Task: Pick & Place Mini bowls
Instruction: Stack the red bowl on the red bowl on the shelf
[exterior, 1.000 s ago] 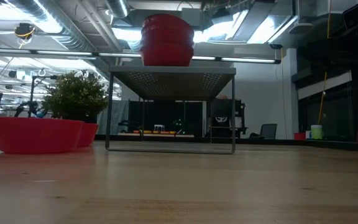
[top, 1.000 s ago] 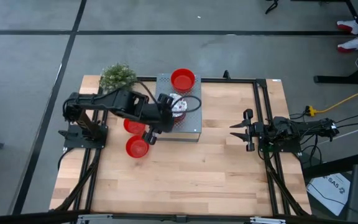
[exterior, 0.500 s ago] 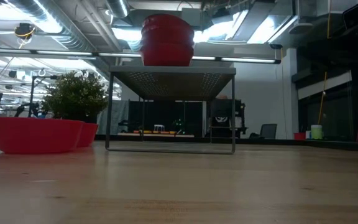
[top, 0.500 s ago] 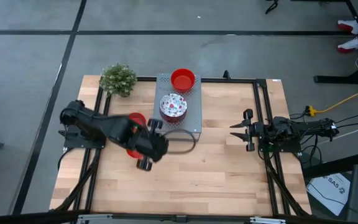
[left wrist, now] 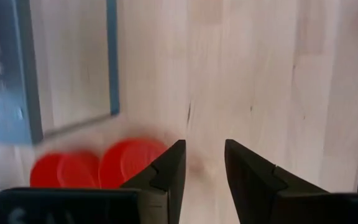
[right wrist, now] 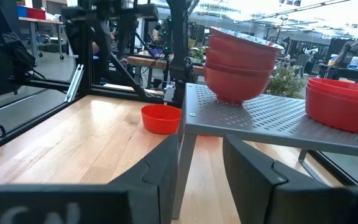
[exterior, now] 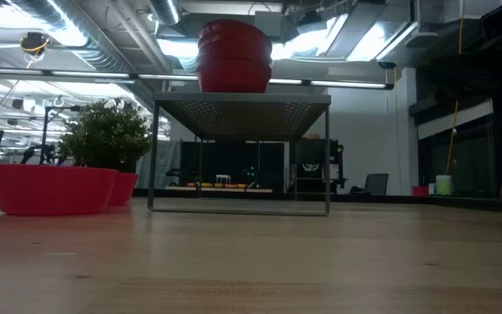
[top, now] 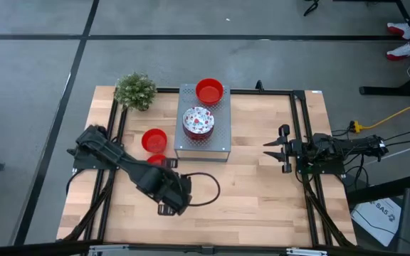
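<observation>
While the left gripper (top: 168, 207) hangs empty near the bench's front edge, fingers apart on nothing, we judge it should return squarely over a red mini bowl (top: 154, 139) beside the perforated metal stand (top: 223, 140). Other bowls sit stacked atop that stand. The right gripper (top: 282, 148) waits, parted, at the right edge.

Robotics lab or workshop — bare grey concrete floor (top: 191, 28) with taped lines, exposed ceiling ducts (exterior: 103, 35) and strip lights, black-framed wooden counter (top: 262, 192), loose cables (top: 397, 114), further workbenches (right wrist: 36, 18) behind
</observation>
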Controlling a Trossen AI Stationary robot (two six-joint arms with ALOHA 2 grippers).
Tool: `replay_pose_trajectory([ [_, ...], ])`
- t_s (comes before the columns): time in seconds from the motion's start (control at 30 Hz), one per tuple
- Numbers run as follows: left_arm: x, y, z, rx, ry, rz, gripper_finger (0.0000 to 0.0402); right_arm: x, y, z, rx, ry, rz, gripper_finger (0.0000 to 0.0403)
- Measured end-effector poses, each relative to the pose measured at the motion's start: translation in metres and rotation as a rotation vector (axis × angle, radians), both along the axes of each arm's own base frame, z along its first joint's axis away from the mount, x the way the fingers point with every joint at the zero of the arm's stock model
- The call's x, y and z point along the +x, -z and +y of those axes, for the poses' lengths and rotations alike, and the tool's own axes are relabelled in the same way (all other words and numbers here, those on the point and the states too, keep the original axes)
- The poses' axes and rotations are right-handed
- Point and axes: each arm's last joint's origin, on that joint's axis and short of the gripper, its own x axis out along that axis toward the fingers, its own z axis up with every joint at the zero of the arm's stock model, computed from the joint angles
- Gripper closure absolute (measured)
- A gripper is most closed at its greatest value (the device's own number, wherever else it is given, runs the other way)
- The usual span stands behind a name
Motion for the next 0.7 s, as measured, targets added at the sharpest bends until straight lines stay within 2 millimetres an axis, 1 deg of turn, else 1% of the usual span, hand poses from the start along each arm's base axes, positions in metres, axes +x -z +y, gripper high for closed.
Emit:
replay_pose_trajectory([
  [0.17, -0.006, 0.011, -0.008, 0.058, -0.121, 0.057, 0.0298, 0.000, 0.000, 0.000, 0.000, 0.000, 0.000, 0.0276],
  [0.37, -0.011, 0.023, -0.019, 0.137, -0.163, 0.043, 0.0298, 0.000, 0.000, 0.000, 0.000, 0.000, 0.000, 0.0276],
  [0.6, -0.024, 0.054, -0.020, 0.210, -0.223, 0.067, 0.0298, 0.000, 0.000, 0.000, 0.000, 0.000, 0.000, 0.0276],
  [0.7, -0.026, 0.065, -0.018, 0.203, -0.223, 0.013, 0.0298, 0.000, 0.000, 0.000, 0.000, 0.000, 0.000, 0.0276],
])
